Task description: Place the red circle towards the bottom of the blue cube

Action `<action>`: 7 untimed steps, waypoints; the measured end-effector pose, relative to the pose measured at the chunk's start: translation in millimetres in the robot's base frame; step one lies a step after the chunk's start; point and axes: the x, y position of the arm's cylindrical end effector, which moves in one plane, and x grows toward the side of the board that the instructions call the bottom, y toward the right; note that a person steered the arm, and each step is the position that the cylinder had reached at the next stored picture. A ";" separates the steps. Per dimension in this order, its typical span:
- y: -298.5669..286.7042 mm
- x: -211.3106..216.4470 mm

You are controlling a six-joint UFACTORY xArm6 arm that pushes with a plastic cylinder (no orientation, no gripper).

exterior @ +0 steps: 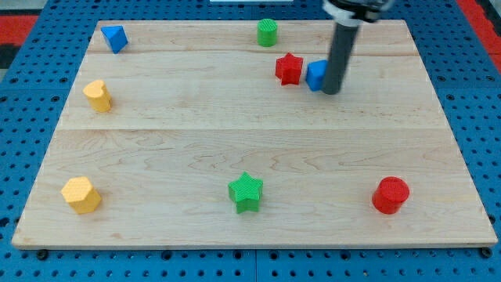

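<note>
The red circle (391, 195) is a short red cylinder near the view's bottom right of the wooden board (250, 141). The blue cube (316, 75) sits near the view's top, right of centre, partly hidden by my rod. My tip (331, 92) rests on the board against the blue cube's right side. The red circle lies far below the cube and somewhat to the right, well apart from my tip.
A red star (289, 69) sits just left of the blue cube. A green cylinder (268, 32) and a blue triangle (115, 37) are at the top. A yellow block (98, 95) and a yellow hexagon (81, 194) are at the left. A green star (246, 192) is at bottom centre.
</note>
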 end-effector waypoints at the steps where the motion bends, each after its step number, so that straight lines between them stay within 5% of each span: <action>1: 31.9 -11.9; 4: 146.2 156.2; 5: 132.8 210.4; 6: 49.5 232.3; 7: 5.7 191.5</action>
